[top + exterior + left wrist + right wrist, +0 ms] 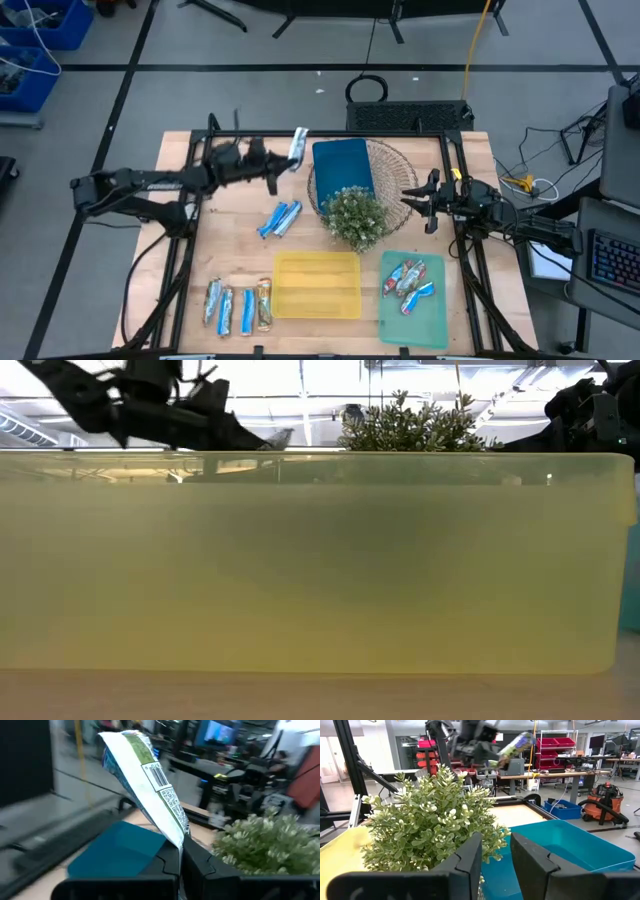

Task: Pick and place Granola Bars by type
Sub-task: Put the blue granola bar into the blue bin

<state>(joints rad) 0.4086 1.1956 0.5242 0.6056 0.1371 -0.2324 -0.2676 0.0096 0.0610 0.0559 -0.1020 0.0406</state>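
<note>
Your left gripper [281, 166] is pinching one bar [297, 146] near the table's [230, 255] far edge, just left of the blue tray [343, 166]. In the left wrist view that bar [150, 780] is a crinkly foil wrapper, white and blue with a green patch near the top and a barcode (the small print beside it is too blurred to read), and it rises at a slant out of the closed dark fingers [200, 865].

Your right gripper [415, 200] waits over the right side of the table, beside the plant [355, 216]; its blocky black fingers [465, 857] are spread with a clear gap.

Two blue-silver bars [279, 218] lie loose on the pale wood near the middle. Four more [238, 305] sit side by side at the near left, one of them gold-brown. A few with red on the wrapper [410, 280] lie on the flat green tray [412, 322].

The yellow bin [317, 284] is translucent plastic with smooth walls. The blue tray rests on a round wire basket [392, 170]. The plant is bushy, with small pale leaves.
</note>
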